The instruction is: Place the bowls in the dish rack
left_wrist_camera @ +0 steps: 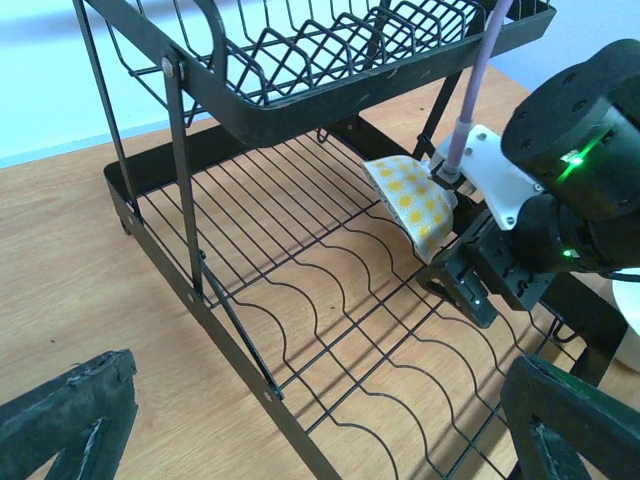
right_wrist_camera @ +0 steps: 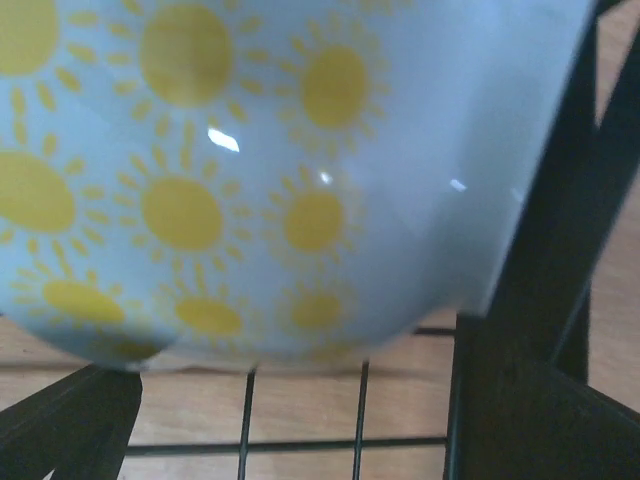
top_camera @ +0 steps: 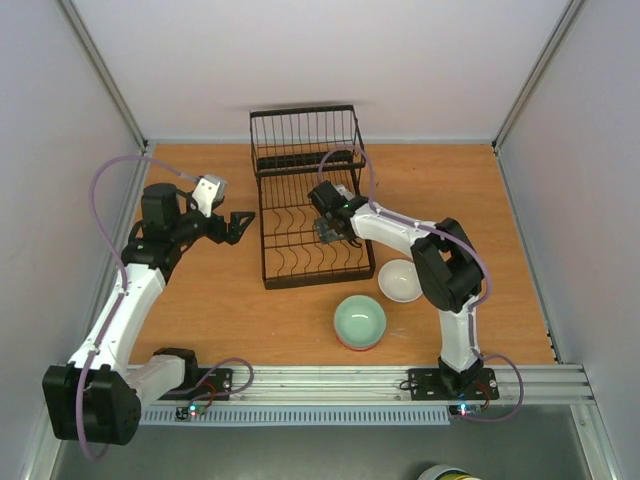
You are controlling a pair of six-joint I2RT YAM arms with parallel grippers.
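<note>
Right claw (top_camera: pixel 331 232) is open at the rim of a sun-print bowl (left_wrist_camera: pixel 412 203), white w/ yellow suns. The bowl is tilted over the wavy wires in the lower tier of the dish rack (top_camera: pixel 300 130), under the upper basket. Can't tell if the bowl touches the wires. Left claw (top_camera: pixel 241 226) hangs spread wide just left of the rack, above the table (top_camera: pixel 220 300). Pale green bowl (top_camera: pixel 359 321) sits on the table in front of the rack. Plain white bowl (top_camera: pixel 400 280) is near it, beside my R arm.
</note>
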